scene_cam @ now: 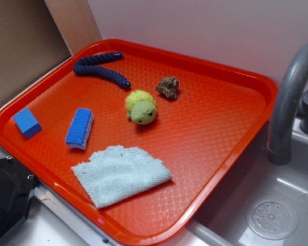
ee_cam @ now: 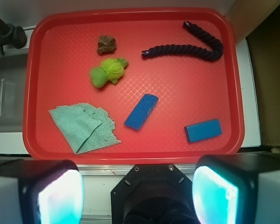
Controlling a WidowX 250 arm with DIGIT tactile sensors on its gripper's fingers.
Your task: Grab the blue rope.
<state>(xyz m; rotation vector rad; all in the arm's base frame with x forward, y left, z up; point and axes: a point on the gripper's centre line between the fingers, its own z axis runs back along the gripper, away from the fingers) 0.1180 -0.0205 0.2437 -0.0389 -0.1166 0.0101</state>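
The gripper [ee_cam: 137, 186] has 2 pale, cyan-tinted finger pads [ee_cam: 60, 198] flanking a black housing with 2 screws.

Tray [scene_cam: 236, 72] held one blue rope [scene_cam: 100, 67], one sponge [scene_cam: 79, 128], one blue block [scene_cam: 27, 123], one cloth [scene_cam: 120, 174], one green plush toy [scene_cam: 141, 107], one brown lump [scene_cam: 168, 87].

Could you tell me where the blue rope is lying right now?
In the exterior view the blue rope lies curved in the tray's far left corner, apart from the green toy.

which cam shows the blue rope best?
Wrist view: the blue rope is seen from above, its whole J-shaped curve and both ends clear against the tray. Exterior view shows the rope complete too, but oblique and foreshortened at the tray's far corner.
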